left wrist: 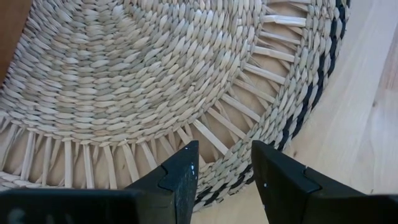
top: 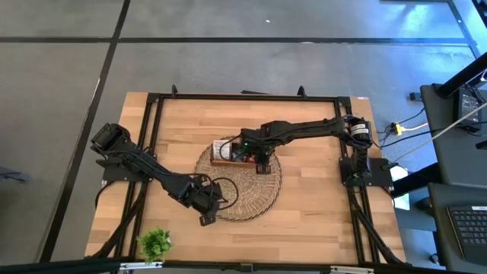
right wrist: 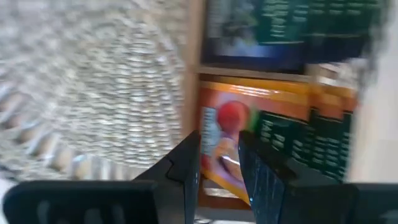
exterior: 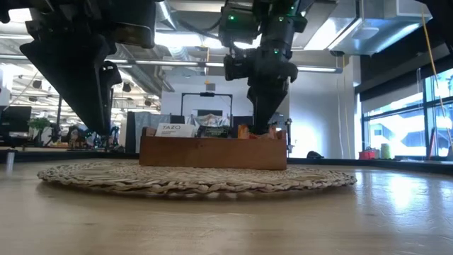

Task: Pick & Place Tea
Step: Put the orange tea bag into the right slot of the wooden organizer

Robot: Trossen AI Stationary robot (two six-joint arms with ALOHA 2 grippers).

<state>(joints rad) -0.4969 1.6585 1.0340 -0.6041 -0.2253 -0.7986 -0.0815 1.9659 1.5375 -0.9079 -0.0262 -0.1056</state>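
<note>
A: Where does the tea (right wrist: 233,146) sit?
B: In the wooden tray (exterior: 212,151) on the round wicker mat (top: 262,199). Orange sachets fill the end compartment, dark green ones lie beside them, and a white one stands at the far end.
A: And the right gripper (right wrist: 219,163)?
B: It reaches down into the tray's orange compartment, fingers a narrow gap apart with an orange sachet between them; whether they pinch it cannot be told.
A: The left gripper (left wrist: 225,167)?
B: It hangs over the mat's dark-edged rim near the bare table (top: 319,198), jaws apart, holding nothing.
</note>
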